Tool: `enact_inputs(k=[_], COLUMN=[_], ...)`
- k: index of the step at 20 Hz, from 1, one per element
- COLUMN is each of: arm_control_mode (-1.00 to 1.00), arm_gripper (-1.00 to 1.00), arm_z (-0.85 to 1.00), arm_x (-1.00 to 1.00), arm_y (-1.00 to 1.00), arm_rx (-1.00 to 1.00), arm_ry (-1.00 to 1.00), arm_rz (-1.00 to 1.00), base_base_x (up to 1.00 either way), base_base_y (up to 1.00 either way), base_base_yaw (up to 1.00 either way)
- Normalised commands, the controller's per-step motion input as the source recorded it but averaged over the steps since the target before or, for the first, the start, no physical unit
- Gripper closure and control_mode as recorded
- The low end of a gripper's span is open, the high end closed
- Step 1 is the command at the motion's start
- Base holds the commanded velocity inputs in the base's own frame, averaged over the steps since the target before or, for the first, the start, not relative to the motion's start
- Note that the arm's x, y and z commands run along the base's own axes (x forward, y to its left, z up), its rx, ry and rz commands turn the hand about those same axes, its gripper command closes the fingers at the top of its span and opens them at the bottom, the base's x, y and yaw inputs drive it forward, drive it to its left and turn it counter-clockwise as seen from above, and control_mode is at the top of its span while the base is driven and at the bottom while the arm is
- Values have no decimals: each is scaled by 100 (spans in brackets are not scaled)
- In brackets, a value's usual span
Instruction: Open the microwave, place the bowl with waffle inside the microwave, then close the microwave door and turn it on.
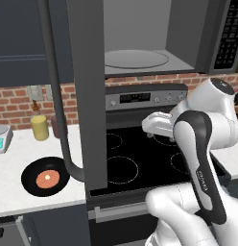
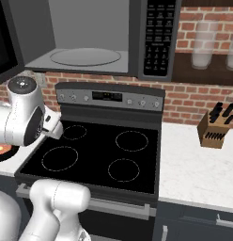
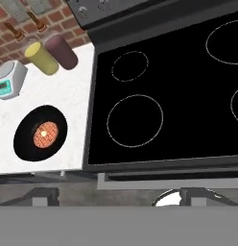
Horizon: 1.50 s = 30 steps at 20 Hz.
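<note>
Left base view showed the microwave door (image 1: pixel 87 91) swung fully open, edge-on, with the microwave (image 1: pixel 140 38) cavity and turntable exposed. The bowl (image 1: pixel 45 176) sat on the white counter (image 1: pixel 15 163) left of the stove (image 1: pixel 140 158), the waffle (image 1: pixel 48 178) inside it. My arm hung over the burners.

Right base view added the keypad (image 2: pixel 158 35) and a knife block (image 2: pixel 214 127) on the far counter; the bowl was a sliver at the left edge.

Hand view looked down on bowl, yellow cup (image 3: pixel 41 57), maroon cup (image 3: pixel 62 50) and a small scale (image 3: pixel 10 79). My pincer (image 3: pixel 118 196) stood wide, holding nothing, its fingertips (image 3: pixel 44 196) spread apart.
</note>
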Motion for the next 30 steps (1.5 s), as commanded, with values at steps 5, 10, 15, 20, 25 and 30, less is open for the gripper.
enact_inputs(k=[5,10,15,20,25,30], arm_control_mode=[-100,-100,-100,-100,-100,-100], arm_gripper=[-100,-100,-100,-100,-100,-100], arm_z=[-60,-17,-8,-27,-37,-38], arm_x=[65,62,74,50,5,-11], arm_y=[21,8,4,32,68,70], arm_rx=[0,4,2,0,0,0], arm_ry=[9,7,12,14,13,11], arm_rz=[5,10,8,12,5,6], base_base_x=[0,0,0,0,0,0], base_base_y=[0,0,0,0,0,0], base_base_yaw=[0,0,0,0,0,0])
